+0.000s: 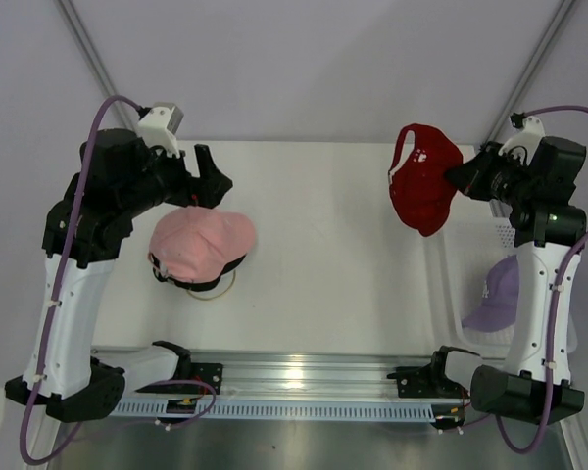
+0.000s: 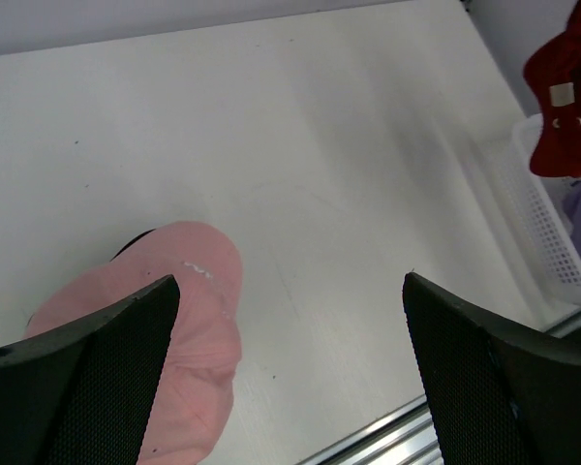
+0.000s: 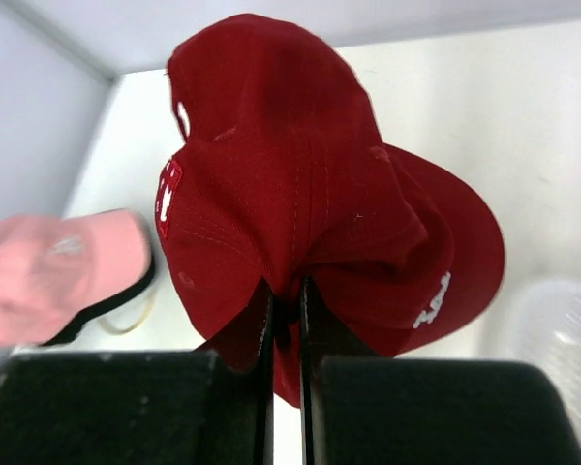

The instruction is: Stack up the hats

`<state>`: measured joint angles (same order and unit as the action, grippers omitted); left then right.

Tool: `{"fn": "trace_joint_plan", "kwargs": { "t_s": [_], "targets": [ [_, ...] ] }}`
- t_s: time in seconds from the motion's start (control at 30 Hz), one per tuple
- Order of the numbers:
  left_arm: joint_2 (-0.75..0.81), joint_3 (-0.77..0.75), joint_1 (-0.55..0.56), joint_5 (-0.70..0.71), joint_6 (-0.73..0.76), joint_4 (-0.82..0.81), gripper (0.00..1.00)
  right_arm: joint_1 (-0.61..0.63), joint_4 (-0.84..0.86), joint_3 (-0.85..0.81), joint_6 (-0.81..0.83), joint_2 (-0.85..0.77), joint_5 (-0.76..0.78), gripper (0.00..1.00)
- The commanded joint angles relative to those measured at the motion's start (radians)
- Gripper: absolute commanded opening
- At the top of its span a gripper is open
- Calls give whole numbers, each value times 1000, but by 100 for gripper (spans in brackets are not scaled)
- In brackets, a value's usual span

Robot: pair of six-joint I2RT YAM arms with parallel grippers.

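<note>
Top view: my right gripper [image 1: 463, 177] is raised over the far right of the table [image 1: 323, 245], clamped on the red cap [image 1: 423, 188], which hangs off the table with its white marks showing. The pink cap [image 1: 202, 245] sits at mid-left on a dark cap [image 1: 202, 283], only its edge visible. A gold wire [image 1: 219, 291] loops out from under the pile on the near side. My left gripper [image 1: 212, 174] hovers just beyond the pink cap and holds nothing. A lavender cap [image 1: 500, 294] with a white logo lies in the white mesh basket [image 1: 502, 233] on the right, partly behind my right arm. Left wrist view: the left gripper [image 2: 290, 291] has its fingers [image 2: 116, 368] wide apart with bare table between them. The pink cap [image 2: 194, 329] lies under the left finger, a dark edge showing at its far side. The red cap [image 2: 565, 107] hangs above the basket [image 2: 537, 218] at the far right. Right wrist view: the right gripper [image 3: 286, 310] is pinched together on a fold of the red cap [image 3: 290, 174], crown up, brim curling right. The pink cap [image 3: 63, 271] is blurred at lower left, well apart, with the gold wire [image 3: 126, 322] beside its dark edge. The basket's [image 3: 552, 339] rim is at lower right.
</note>
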<state>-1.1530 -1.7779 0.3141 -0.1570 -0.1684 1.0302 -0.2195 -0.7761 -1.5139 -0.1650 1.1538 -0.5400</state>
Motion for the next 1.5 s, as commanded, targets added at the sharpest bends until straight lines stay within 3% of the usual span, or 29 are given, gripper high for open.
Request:
{"fn": "trace_joint_plan", "kwargs": {
  "t_s": [0.0,0.13,0.27,0.3,0.4,0.53,0.63,0.97,1.2,1.47],
  "targets": [
    [-28,-72,6,-125,-55,-62,100,40,165,-40,-33,20,-284,0],
    [-73,-112,6,-177,-101,-61,99,196,231,-49,-43,95,-278,0],
    [-70,-23,31,-184,-148,-125,100,396,262,-129,-41,254,-168,0],
    [-73,-18,39,-146,-155,-133,100,466,247,-158,-28,285,-84,0],
    [-109,-6,77,16,-189,-124,99,535,262,-239,-65,386,-46,0],
    [-172,27,95,184,-221,-76,97,598,350,-293,-123,454,-31,0],
    [-171,73,95,218,-236,-125,96,641,351,-354,-114,503,-67,0],
    [-231,65,97,131,-250,-228,95,718,359,-376,-106,546,-89,0],
    [-283,97,98,264,-226,-262,94,747,390,-367,-97,524,-147,0],
    [-219,147,85,272,-200,-384,85,749,363,-345,-62,512,-176,0]
  ]
}}
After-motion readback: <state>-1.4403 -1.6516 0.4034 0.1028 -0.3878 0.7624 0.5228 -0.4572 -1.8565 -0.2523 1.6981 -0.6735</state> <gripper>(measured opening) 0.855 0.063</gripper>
